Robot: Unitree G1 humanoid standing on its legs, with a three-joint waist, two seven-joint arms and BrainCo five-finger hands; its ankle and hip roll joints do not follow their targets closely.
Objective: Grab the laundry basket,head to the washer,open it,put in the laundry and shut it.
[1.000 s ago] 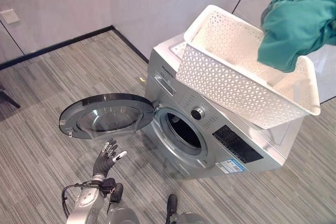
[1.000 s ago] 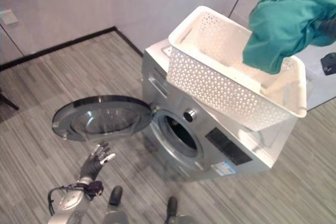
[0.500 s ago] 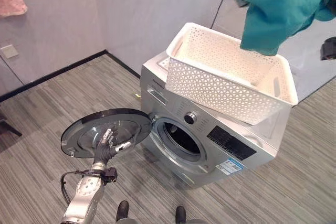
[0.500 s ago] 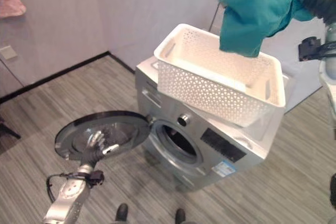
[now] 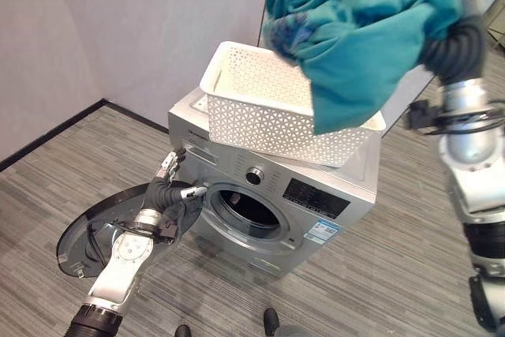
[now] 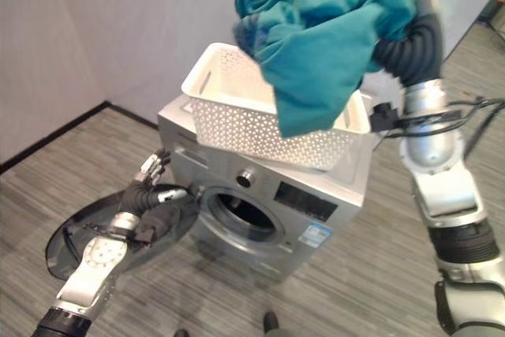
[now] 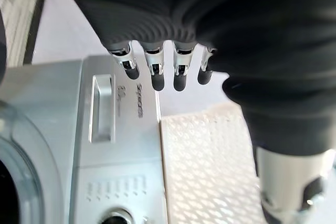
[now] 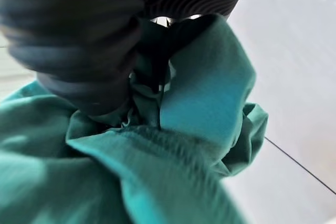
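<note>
Two hands are at work around the silver washer [image 5: 276, 203]. The right hand [image 8: 100, 51] is raised high at about one o'clock in the head view, its fingers closed into the bunched teal garment [image 5: 359, 29]. That cloth hangs in folds over the far right part of the white laundry basket [image 5: 252, 104]; whether its lowest fold touches the basket rim I cannot tell, since it covers that edge. In the right wrist view the cloth is gathered tight under the dark ribbed cover, so the fingers themselves are mostly hidden.

The basket sits on top of the washer, towards its back, and looks empty in the part that shows. The washer's round door [image 5: 95, 234] is swung fully open to about eight o'clock, lying low and flat towards the striped grey floor [image 5: 379, 274], and the dark drum opening [image 5: 245, 211] faces forward.

The left hand [image 5: 170, 187] hovers at nine o'clock of the drum opening, just beside the washer's front corner. Its fingers [image 7: 157, 72] are straight and spread, holding nothing.
</note>
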